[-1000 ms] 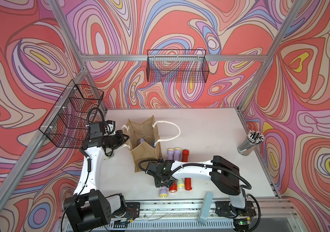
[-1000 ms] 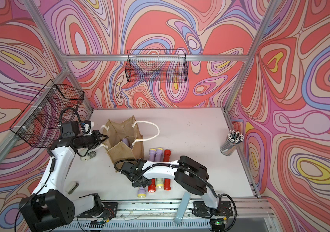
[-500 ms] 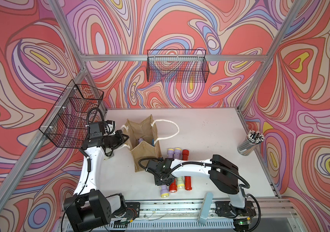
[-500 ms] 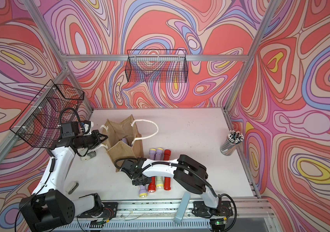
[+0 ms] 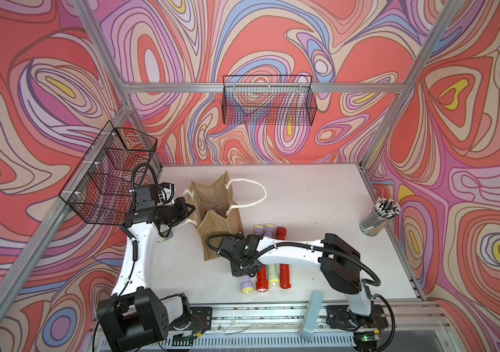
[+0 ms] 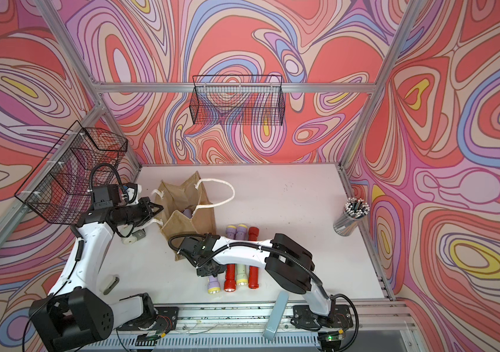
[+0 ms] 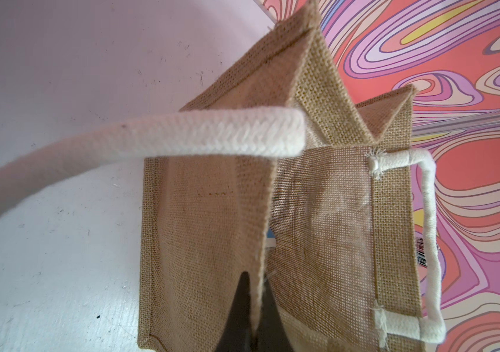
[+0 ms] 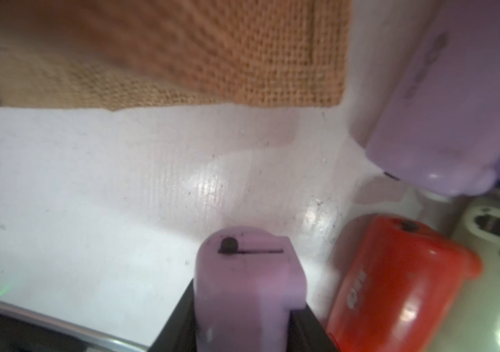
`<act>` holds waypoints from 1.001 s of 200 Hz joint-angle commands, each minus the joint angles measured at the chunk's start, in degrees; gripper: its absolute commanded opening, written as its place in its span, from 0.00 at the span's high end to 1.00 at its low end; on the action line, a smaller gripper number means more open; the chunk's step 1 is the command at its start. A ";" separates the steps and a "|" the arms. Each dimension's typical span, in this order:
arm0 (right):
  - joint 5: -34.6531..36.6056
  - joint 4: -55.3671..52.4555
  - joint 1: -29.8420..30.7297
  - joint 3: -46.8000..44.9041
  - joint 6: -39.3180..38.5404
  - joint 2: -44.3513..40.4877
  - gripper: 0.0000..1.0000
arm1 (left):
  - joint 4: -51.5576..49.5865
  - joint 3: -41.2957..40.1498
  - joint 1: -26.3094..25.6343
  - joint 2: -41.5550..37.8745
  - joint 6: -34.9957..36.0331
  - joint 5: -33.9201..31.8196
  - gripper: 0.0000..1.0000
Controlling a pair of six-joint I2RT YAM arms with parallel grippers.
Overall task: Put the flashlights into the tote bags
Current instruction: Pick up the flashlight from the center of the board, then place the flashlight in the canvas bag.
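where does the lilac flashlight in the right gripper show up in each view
Top views: lilac flashlight, near-row end closest to the tote bag, only its head showing.
Left wrist: not in it.
Right wrist: close up, tail first, in the right gripper.
Shared landmark: the tote bag, in every view.

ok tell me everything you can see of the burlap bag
The boxy tan burlap tote bag stands upright, mouth open, on the white table. It has a coarse weave, stitched edges and two white rope loop handles. The left pincer is shut on one wall's top edge. A lilac flashlight shows inside.
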 commanded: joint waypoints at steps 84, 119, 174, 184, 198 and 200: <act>27.65 -17.72 -1.90 -4.89 8.63 -31.52 0.98 | -0.77 0.79 0.31 -1.03 0.75 -1.13 1.00; 31.13 -15.00 -8.27 -3.55 1.04 -36.76 0.98 | -0.68 0.93 0.29 0.19 1.26 0.50 1.00; 27.27 -7.61 -17.35 11.27 -16.92 -30.42 0.99 | 2.51 0.13 0.25 -0.37 2.08 9.11 1.00; 26.41 -6.70 -17.64 15.66 -20.31 -27.29 0.99 | 2.95 -0.04 0.13 -0.37 2.34 10.42 1.00; 24.19 -5.44 -18.03 21.81 -23.88 -22.80 1.00 | 3.03 -0.01 0.05 -0.43 3.02 11.17 1.00; 23.66 -5.21 -18.14 22.71 -24.15 -22.10 1.00 | 3.02 0.05 -0.01 -0.48 3.13 11.21 1.00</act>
